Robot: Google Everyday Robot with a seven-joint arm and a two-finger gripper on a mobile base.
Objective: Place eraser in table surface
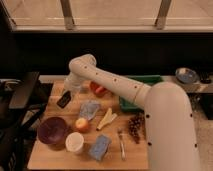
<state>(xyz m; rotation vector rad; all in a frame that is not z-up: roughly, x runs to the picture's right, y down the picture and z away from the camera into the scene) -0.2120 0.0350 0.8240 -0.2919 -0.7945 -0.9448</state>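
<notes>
My gripper (67, 95) hangs from the white arm over the far left part of the table surface (47, 161), a light-brown wooden top. It is shut on the eraser (63, 100), a small dark block that tilts below the fingers, over the wood near the left edge. I cannot tell whether the eraser touches the table. The arm reaches in from the lower right and hides part of the table's right side.
On the table are a purple bowl (52, 131), a white cup (75, 142), a blue-grey sponge (100, 147), an orange-red fruit (81, 124), a silvery packet (90, 109), yellow pieces (106, 119), grapes (135, 126) and a fork (121, 145). A green tray (150, 79) lies behind the arm.
</notes>
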